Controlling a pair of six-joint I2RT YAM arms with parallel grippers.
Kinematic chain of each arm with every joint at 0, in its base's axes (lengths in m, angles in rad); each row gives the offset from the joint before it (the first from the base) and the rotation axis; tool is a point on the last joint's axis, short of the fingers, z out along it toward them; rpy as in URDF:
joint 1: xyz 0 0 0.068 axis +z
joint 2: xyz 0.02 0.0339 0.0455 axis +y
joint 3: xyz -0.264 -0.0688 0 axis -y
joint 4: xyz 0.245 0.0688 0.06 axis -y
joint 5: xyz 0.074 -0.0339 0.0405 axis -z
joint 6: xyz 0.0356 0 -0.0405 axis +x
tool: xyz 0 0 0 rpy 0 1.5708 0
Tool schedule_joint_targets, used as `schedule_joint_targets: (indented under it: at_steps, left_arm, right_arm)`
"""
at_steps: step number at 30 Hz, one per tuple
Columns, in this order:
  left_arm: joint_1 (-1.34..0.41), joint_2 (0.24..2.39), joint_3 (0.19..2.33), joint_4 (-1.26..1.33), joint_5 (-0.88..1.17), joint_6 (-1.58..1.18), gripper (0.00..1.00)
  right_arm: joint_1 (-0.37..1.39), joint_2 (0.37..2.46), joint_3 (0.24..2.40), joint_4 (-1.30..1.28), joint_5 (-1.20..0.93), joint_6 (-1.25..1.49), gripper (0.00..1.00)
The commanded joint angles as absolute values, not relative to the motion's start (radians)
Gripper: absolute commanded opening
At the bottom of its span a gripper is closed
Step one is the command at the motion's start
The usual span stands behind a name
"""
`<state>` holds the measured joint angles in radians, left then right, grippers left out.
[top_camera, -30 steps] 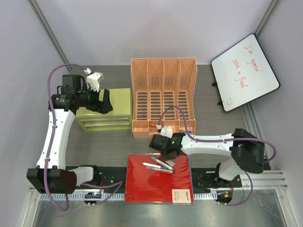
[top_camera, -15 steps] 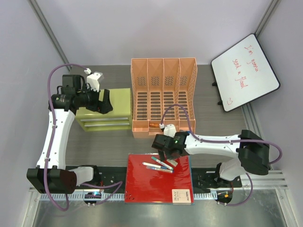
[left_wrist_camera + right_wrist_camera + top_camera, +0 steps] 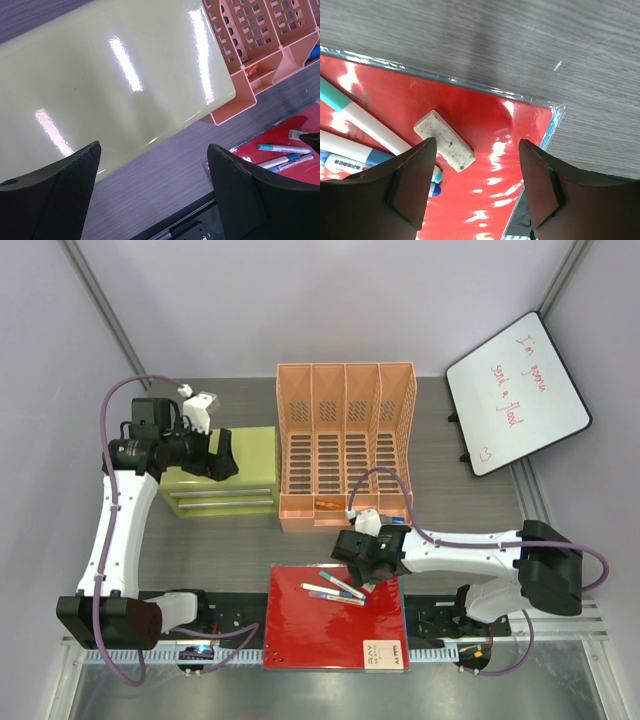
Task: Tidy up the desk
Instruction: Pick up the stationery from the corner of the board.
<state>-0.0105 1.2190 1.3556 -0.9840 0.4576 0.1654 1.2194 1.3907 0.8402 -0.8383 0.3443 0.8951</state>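
— What do the containers hold?

— The orange file rack [image 3: 345, 445] has four slots. A small orange thing [image 3: 326, 504] lies at the front of the second slot from the left, and the left wrist view catches a bit of blue [image 3: 315, 50] at the front of a slot further right. The lime-green drawer cabinet [image 3: 250, 455] beside it has its drawers shut, so their contents are hidden.

— And the tabletop [image 3: 230, 550]?

— It lies under everything, with its long axis running left to right across the overhead view. A red folder [image 3: 320, 635] sits at its near edge.

— The end effectors?

— The left end effector [image 3: 152, 165] hangs released over the cabinet's top. The right end effector [image 3: 475, 150] is also released, spread above a speckled eraser [image 3: 445, 141] on the folder's far right corner, next to three markers [image 3: 335, 590]. I cannot tell whether its fingers touch the eraser.
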Motion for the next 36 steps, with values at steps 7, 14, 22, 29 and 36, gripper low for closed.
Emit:
schedule_joint_targets:
  at_steps: [7,14,22,29,36]
  left_arm:
    - [-0.003,1.220,1.393,-0.957,0.480,0.166,0.87]
    - [-0.003,1.216,1.388,-0.960,0.466,0.172,0.88]
    - [-0.005,1.210,1.387,-0.960,0.466,0.173,0.88]
    - [-0.005,1.206,1.384,-0.963,0.460,0.179,0.88]
    - [-0.005,1.204,1.382,-0.963,0.460,0.181,0.88]
  right_arm:
    - [1.266,1.370,0.813,-0.799,0.307,0.914,0.70]
    - [1.281,1.396,0.813,-0.773,0.298,0.904,0.66]
    - [1.282,1.396,0.779,-0.730,0.290,0.917,0.56]
    - [1.282,1.407,0.773,-0.709,0.298,0.911,0.48]
    - [1.282,1.398,0.796,-0.718,0.298,0.887,0.12]
